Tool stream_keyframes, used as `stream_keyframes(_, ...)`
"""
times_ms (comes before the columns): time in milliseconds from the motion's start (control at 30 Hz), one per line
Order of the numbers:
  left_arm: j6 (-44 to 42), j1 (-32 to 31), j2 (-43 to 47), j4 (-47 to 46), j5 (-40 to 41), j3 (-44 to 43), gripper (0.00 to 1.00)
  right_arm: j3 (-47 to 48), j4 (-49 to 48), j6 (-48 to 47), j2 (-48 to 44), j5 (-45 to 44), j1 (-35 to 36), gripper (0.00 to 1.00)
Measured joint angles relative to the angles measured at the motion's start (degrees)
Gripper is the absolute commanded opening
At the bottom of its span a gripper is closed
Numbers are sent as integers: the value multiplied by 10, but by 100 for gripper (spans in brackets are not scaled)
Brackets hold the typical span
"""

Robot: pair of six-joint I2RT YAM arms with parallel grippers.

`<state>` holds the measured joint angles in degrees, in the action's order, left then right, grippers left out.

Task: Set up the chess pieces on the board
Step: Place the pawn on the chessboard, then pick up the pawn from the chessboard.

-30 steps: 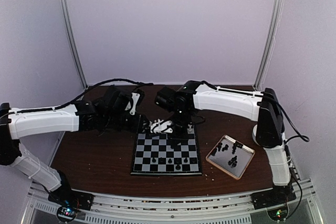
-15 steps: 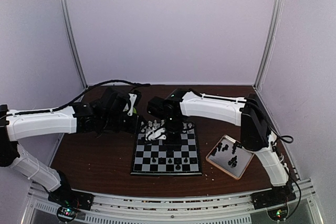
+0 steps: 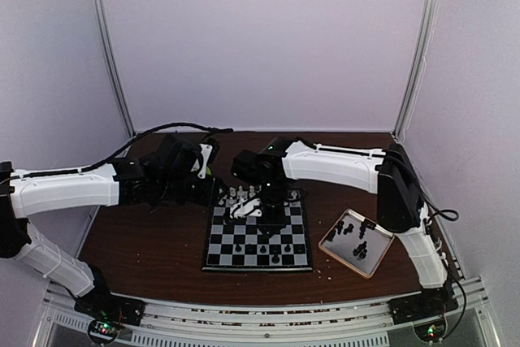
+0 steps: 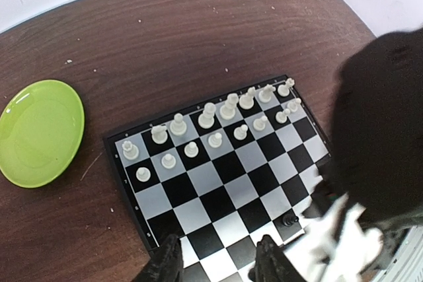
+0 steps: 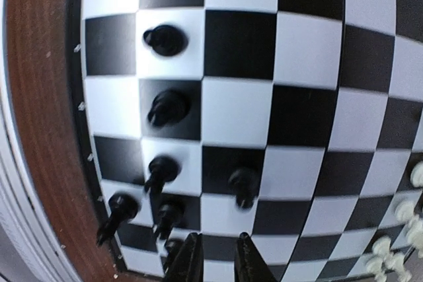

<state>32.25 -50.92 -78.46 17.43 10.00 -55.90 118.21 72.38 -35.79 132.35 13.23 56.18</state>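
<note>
Left tool (image 4: 215, 263) spread wide, empty, above board (image 4: 228, 166) edge. Right tool (image 5: 219, 254) narrowly parted, gripping nothing, near black pieces (image 5: 168, 107).

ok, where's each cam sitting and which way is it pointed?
Top external: high behind the bases, looking forward and down; left arm, right arm, the board, the tray.
Left wrist: above the board, looking down on white pieces and green plate; own fingers at bottom, right arm's dark bulk at right.
Right wrist: low over the board, on black pieces; own fingertips at bottom.
Shared: all three see the board.
</note>
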Motion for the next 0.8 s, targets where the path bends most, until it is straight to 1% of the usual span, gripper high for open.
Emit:
stream_keyframes(67,-8,0,-10,10,-8,-12,39,-68,-3,2,-65,12,-7,20)
stream_keyframes(100,-14,0,-22,17,-15,-26,39,-77,0,2,-77,13,-11,20)
stream_keyframes(167,-26,0,-50,26,-34,-52,39,-147,-19,3,-154,22,-27,21)
stream_keyframes(300,-54,-7,-120,55,-73,-111,36,-272,-42,14,-320,37,-83,21)
stream_keyframes(367,-72,-17,-167,82,-95,-152,36,-327,-60,19,-383,47,-117,21)
stream_keyframes(433,-83,-30,-193,100,-106,-176,35,-385,-84,27,-429,55,-151,21)
stream_keyframes(533,-104,-51,-246,144,-120,-234,34,-469,-126,36,-475,68,-193,23)
stream_keyframes(633,-120,-66,-286,176,-128,-274,34,-537,-174,43,-499,73,-224,23)
stream_keyframes(800,-139,-78,-331,229,-128,-313,35,-563,-219,43,-491,74,-242,23)
